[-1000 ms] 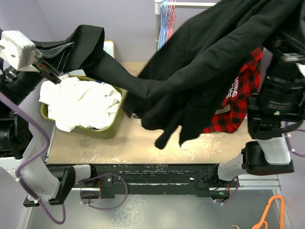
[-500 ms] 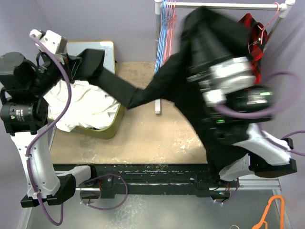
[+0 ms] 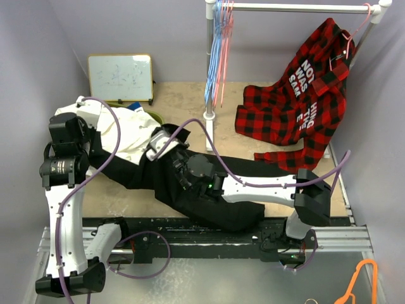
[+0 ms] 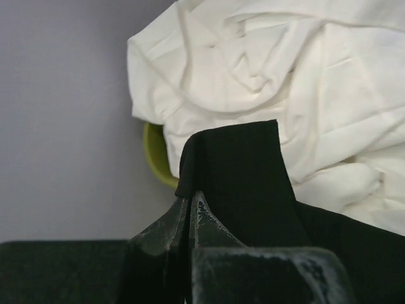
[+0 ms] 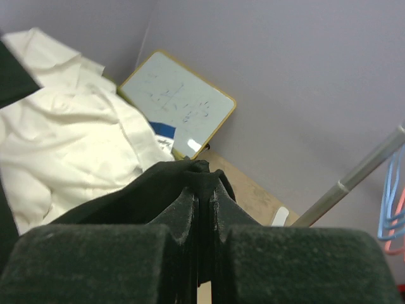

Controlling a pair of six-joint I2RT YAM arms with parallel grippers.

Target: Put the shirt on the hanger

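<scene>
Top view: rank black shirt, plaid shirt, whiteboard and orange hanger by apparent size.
Tied for largest, too close to rank: black shirt (partly under the right arm) and plaid shirt.
Next, whiteboard.
Smallest, orange hanger.

shirt [image 3: 209, 202]: the right arm lies across its middle and covers it; collar and buttons cannot be made out.
hanger [image 3: 356, 30]: only the hook and one slanted arm show at the far right; the rest is inside the plaid shirt [image 3: 297, 107].
green bin [image 4: 155, 152]: buried under the white garment [image 3: 126, 130], with a sliver of rim showing.
whiteboard [image 3: 120, 77]: marks too small to read.
orange hanger [image 3: 375, 282]: cut off by the near edge, at the right corner.
plaid lettering: partly lost in folds.
</scene>
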